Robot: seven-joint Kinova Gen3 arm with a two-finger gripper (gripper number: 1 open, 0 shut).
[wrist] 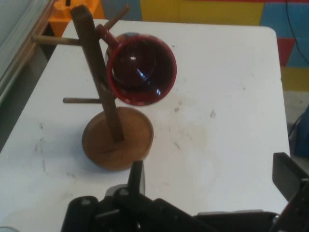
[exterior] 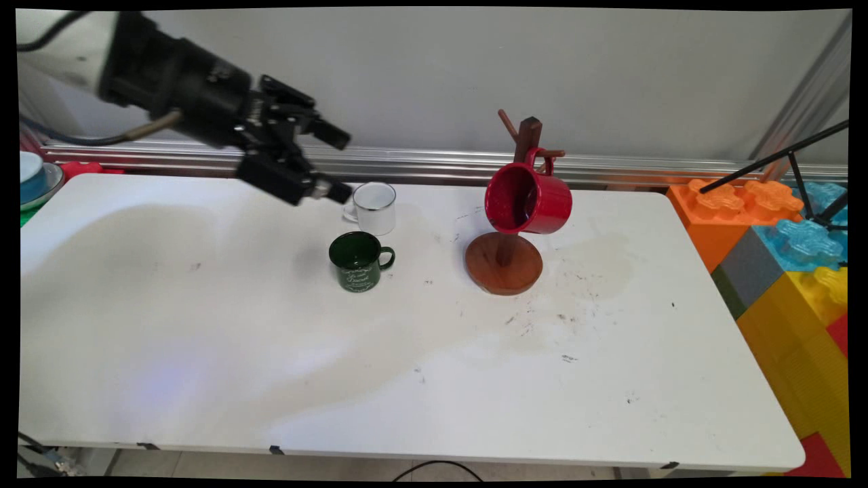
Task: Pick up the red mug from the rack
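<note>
Arm: white arm enters from the upper left of the main view, its black wrist tilted down toward the right, raised above the desk (exterior: 203, 325).
End effector (exterior: 336, 165): black, two fingers spread well apart with nothing between them; the lower fingertip lies in front of the left rim of the white mug in the main view, but whether it touches cannot be told. In the hand view the end effector (wrist: 212, 179) rises from the bottom edge and faces the mug stand.
White mug (exterior: 374, 207): upright on the far part of the desk, dark rim, handle to its left, nearest thing to the end effector.
Green mug (exterior: 358, 260): upright, dark green with pale lettering on its side, handle to the right; stands just in front of the white mug, apart from it.
Mug stand (exterior: 504, 261): brown wood, round base on the desk, upright post with pegs; stands well to the right of the two mugs.
Red mug (exterior: 529, 198): hangs by its handle from a peg of the stand, tipped on its side, mouth turned toward the end effector; clear of the desk.
Desk surface: white, with dark scuffs and faint stains around the stand's base.
Blocks (exterior: 780, 230): large orange, blue, yellow and grey toy blocks beside the desk's right end.
Plates (exterior: 34, 179): stacked, at the far left edge, partly cut off.
</note>
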